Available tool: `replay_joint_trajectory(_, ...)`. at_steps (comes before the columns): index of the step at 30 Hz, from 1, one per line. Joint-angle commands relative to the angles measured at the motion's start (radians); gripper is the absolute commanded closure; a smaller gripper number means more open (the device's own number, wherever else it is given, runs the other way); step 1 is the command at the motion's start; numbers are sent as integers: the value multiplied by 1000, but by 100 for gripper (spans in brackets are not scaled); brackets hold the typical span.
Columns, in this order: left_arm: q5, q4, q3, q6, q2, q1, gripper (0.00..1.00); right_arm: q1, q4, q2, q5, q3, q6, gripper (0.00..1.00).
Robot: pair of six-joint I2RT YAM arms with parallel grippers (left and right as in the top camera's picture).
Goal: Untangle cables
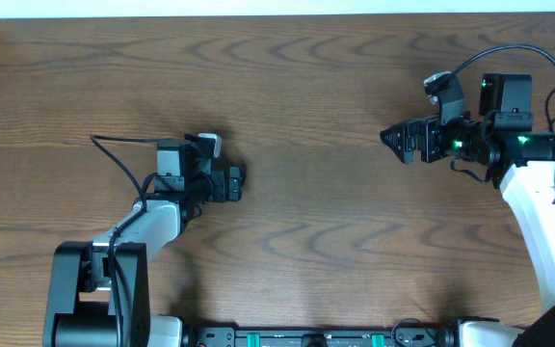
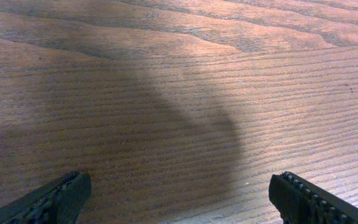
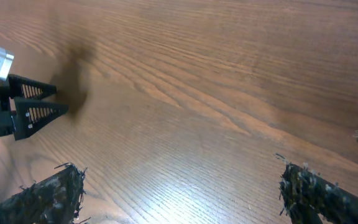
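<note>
Cables other than my arms' own show in no view, so I cannot tell where they lie. The left gripper (image 1: 239, 183) and right gripper (image 1: 391, 137) both stand spread, holding nothing. Reaching blind, they could scrape the table (image 1: 306, 87) or collide in the gap between them. Open wood lies ahead of each, with the table's edges well apart from both.

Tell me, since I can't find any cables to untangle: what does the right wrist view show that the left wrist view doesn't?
Only the right wrist view: the left claw seen from across the table, and the right claw, its fingers wide apart. Only the left wrist view: a broad dark shadow on the wood ahead of the left claw's open fingers. Both: bare wood grain and no cables to untangle.
</note>
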Motion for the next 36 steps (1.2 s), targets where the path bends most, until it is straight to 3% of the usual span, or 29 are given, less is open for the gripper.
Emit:
replay_joint_trajectory(1, -39, -37, -49, -20, 50, 10, 3, 5, -2, -1, -9, 0, 6, 1)
replay_joint_trajectory(24, -39, -37, -49, -20, 41, 10, 3, 5, -2, -1, -9, 0, 6, 1)
replay_joint_trajectory(36, -39, -37, -49, -20, -107, 10, 3, 5, -2, -1, -9, 0, 6, 1)
